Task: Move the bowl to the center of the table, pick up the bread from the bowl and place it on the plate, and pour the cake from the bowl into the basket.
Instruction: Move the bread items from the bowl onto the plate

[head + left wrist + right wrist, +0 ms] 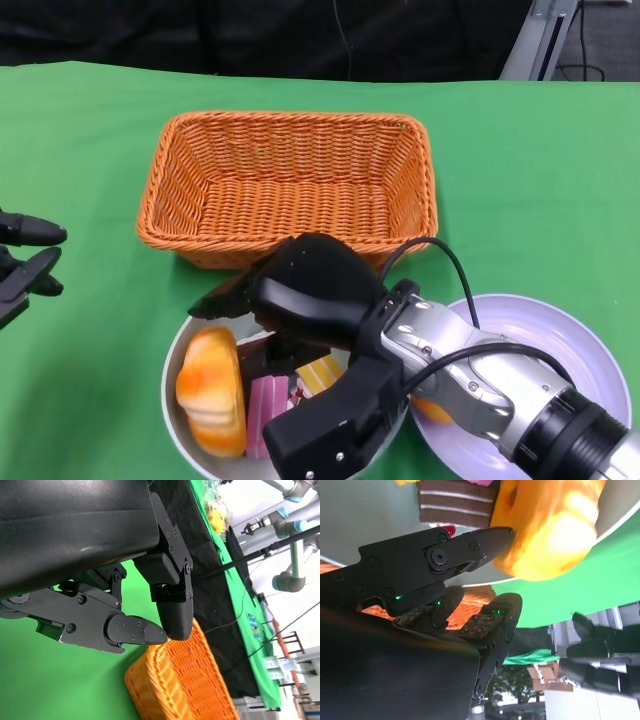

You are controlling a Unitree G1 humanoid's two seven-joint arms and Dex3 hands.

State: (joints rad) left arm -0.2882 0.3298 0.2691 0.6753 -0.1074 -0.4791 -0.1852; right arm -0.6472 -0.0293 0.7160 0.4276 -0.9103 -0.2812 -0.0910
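Note:
A white bowl [172, 372] stands at the table's near edge, just in front of the basket. It holds an orange bread roll [212, 390], a brown cake slice [262, 350] and pink and yellow cake pieces [268, 410]. My right hand [310, 290] straddles the bowl's far rim. In the right wrist view its thumb lies inside the bowl [370, 515] with the tip against the bread [550, 525], and the other fingers sit outside the rim. My left hand [25, 262] hovers at the far left, fingers nearly closed and holding nothing.
The orange wicker basket [160, 170] stands behind the bowl and also shows in the left wrist view [185, 680]. A pale purple plate [560, 340] lies at the lower right under my right forearm, with a small orange patch at its left edge. Green cloth covers the table.

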